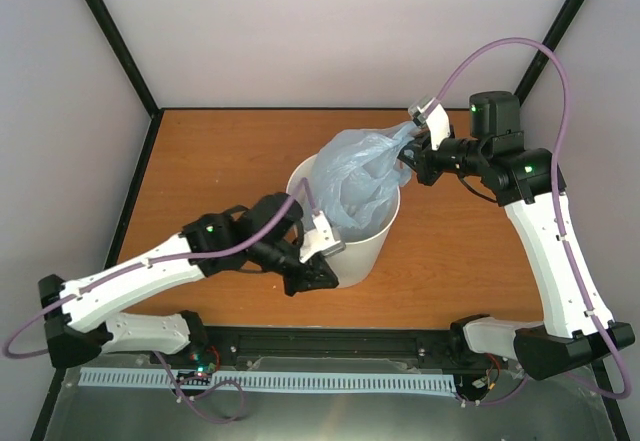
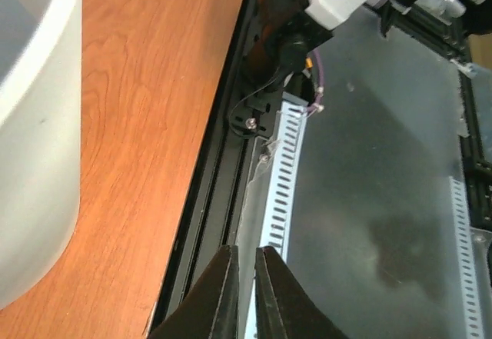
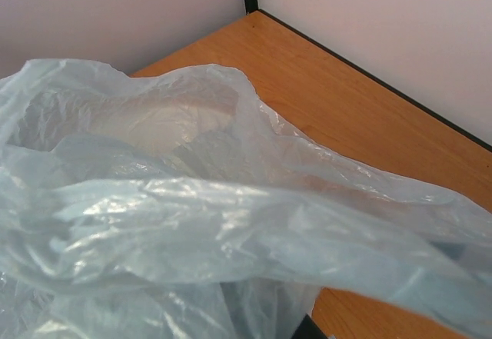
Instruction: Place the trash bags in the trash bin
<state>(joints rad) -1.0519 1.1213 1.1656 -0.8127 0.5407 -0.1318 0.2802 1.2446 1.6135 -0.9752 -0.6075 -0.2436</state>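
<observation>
The off-white trash bin (image 1: 362, 251) stands upright at the middle of the wooden table. The pale-blue translucent trash bag (image 1: 358, 173) hangs partly inside the bin's mouth and bulges over its far right rim. My right gripper (image 1: 408, 153) is shut on the bag's upper right corner, just above and right of the rim. In the right wrist view the bag (image 3: 192, 224) fills most of the frame and hides the fingers. My left gripper (image 1: 310, 277) is by the bin's near left wall, shut and empty (image 2: 246, 258). The bin wall (image 2: 38, 124) shows at the left there.
A black rail (image 1: 330, 343) and a white slotted cable duct (image 1: 300, 381) run along the table's near edge, with a metal plate (image 2: 384, 201) beyond. Pale walls with black corner posts (image 1: 110, 31) enclose the table. Purple cables (image 1: 520, 46) loop over both arms.
</observation>
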